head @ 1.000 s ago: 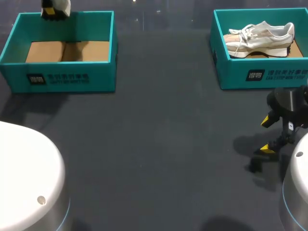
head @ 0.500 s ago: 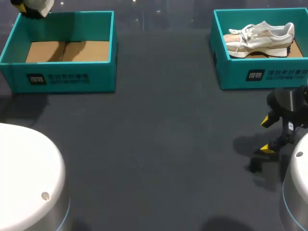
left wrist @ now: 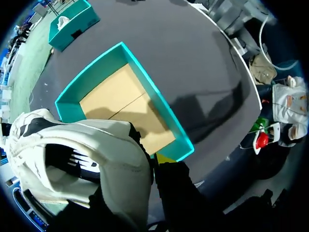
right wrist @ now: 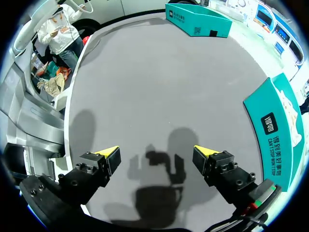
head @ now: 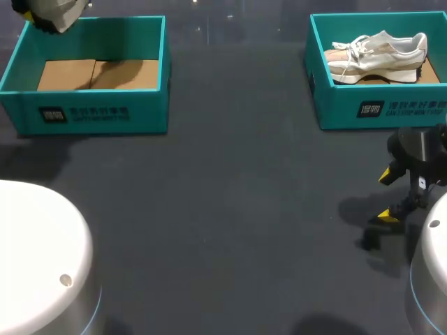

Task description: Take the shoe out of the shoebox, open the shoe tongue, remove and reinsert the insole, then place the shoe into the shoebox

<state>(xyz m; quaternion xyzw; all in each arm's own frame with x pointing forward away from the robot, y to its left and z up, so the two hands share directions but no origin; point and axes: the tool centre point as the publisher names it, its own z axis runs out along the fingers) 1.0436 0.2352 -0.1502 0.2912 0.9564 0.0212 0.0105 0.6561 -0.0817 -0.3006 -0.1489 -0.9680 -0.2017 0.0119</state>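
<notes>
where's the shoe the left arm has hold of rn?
Head view, far left corner: the white shoe hangs in the left gripper, above the far-left corner of the empty left shoebox.

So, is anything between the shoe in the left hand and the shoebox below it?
Nothing visible. The shoe hangs in the left hand over a corner of the shoebox; only its bare cardboard floor shows inside.
</notes>
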